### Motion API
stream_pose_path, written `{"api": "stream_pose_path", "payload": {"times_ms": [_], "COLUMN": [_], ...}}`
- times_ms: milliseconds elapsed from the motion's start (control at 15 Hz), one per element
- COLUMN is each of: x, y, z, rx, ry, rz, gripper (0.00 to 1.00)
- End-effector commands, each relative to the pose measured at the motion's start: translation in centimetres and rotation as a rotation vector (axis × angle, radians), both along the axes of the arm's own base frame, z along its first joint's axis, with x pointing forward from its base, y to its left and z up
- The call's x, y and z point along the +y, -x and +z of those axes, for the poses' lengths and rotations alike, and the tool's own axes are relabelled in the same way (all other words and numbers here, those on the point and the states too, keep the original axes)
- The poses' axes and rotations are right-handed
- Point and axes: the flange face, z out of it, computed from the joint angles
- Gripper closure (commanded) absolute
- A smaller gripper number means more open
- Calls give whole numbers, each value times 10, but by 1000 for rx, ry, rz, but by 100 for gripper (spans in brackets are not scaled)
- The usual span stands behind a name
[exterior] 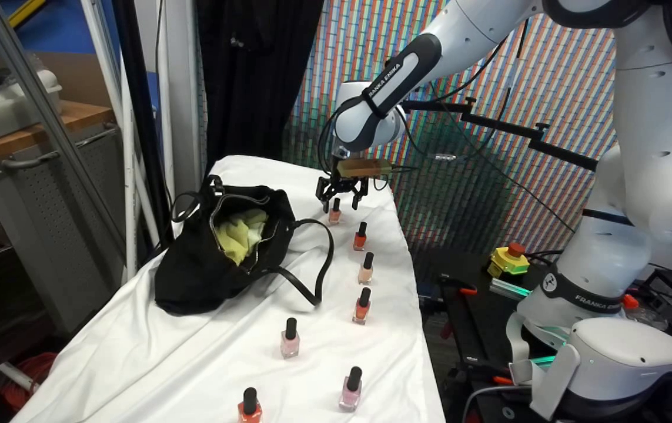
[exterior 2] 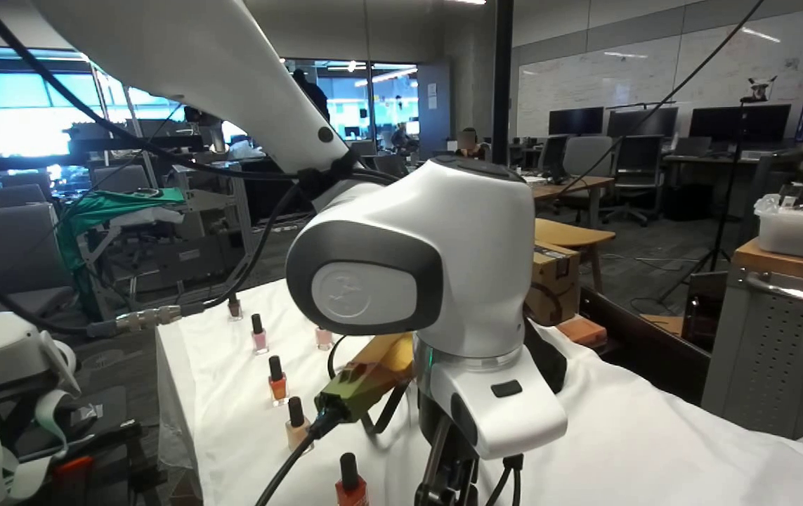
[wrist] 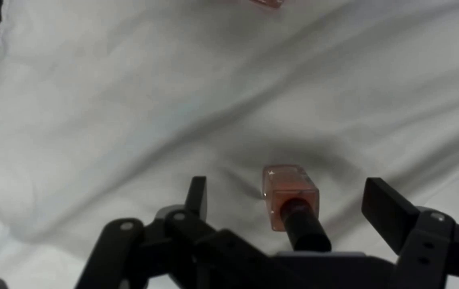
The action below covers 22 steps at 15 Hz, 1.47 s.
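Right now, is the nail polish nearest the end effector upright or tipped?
Upright: the nail polish bottle stands on the white cloth, black cap uppermost.

In an exterior view, the bottom edge cuts through the pincer and a red nail-polish bottle.

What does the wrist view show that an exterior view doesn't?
Only the wrist view: a close look down onto the coral nail polish bottle.
Only an exterior view: the black handbag, the emergency stop button and the VR headset.
Both: that bottle, the open gripper, the white sheet, and a neighbouring bottle, cut off in the wrist view.
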Motion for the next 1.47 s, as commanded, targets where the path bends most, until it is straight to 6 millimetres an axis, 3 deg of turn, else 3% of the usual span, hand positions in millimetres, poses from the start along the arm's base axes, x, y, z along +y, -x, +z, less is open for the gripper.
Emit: {"api": "stream_pose_path", "payload": {"times_ms": [0, 1067, 1400], "x": [-1, 1, 3], "y": [-7, -8, -7], "z": [-5, -31, -22], "rx": [-7, 33, 10], "ry": [-12, -9, -8], "rz": [-3, 11, 30], "gripper": [0, 0, 0]}}
